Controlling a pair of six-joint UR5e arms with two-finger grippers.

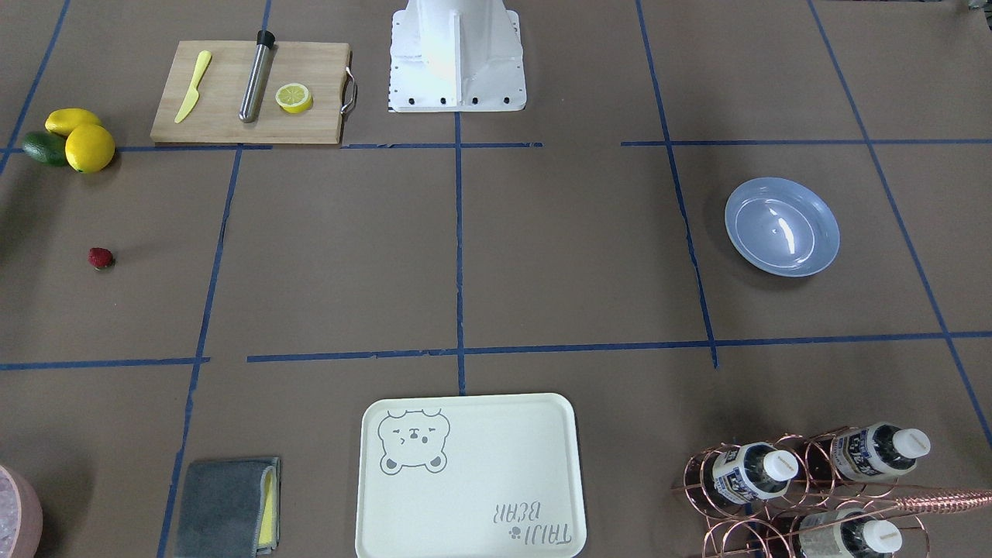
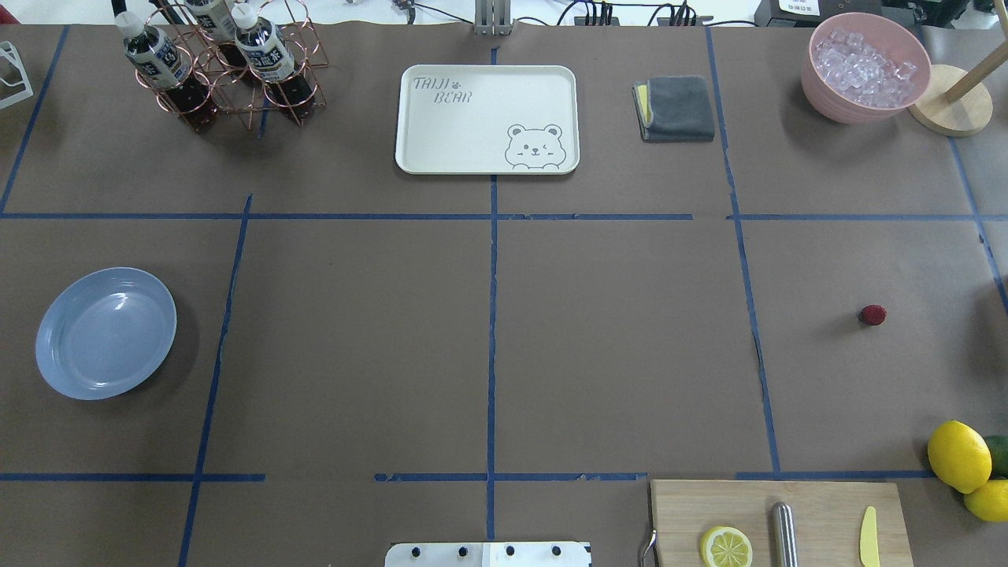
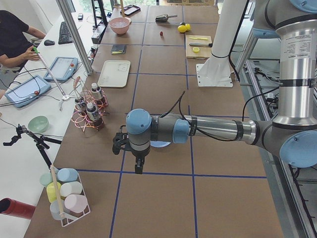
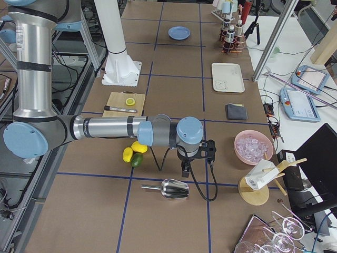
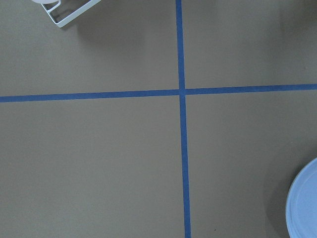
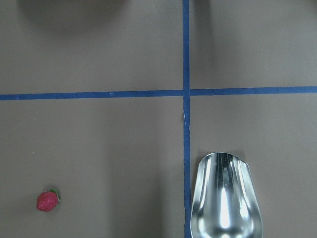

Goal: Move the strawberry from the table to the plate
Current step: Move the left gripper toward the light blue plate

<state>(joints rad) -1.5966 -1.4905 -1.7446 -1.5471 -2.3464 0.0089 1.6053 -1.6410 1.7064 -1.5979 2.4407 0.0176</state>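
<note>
The strawberry (image 1: 101,258) (image 2: 872,315) (image 6: 48,201), small and dark red, lies alone on the brown table (image 2: 614,339) on the robot's right side. The light blue plate (image 1: 783,227) (image 2: 105,332) (image 4: 179,33) rests far off on the left side, and its rim (image 5: 304,208) shows in the left wrist view. Only the exterior left view shows my left gripper (image 3: 139,166), which hangs over the table just beside the plate. Only the exterior right view shows my right gripper (image 4: 186,169), above the table close to the strawberry. I cannot tell whether either is open or shut.
A cutting board (image 2: 780,520) with a lemon half, knife and metal rod sits near the base. Lemons (image 2: 958,455) and an avocado lie to its right. Farther out are a bear tray (image 2: 487,118), grey cloth (image 2: 677,108), bottle rack (image 2: 220,63), ice bowl (image 2: 866,67) and metal scoop (image 6: 225,198).
</note>
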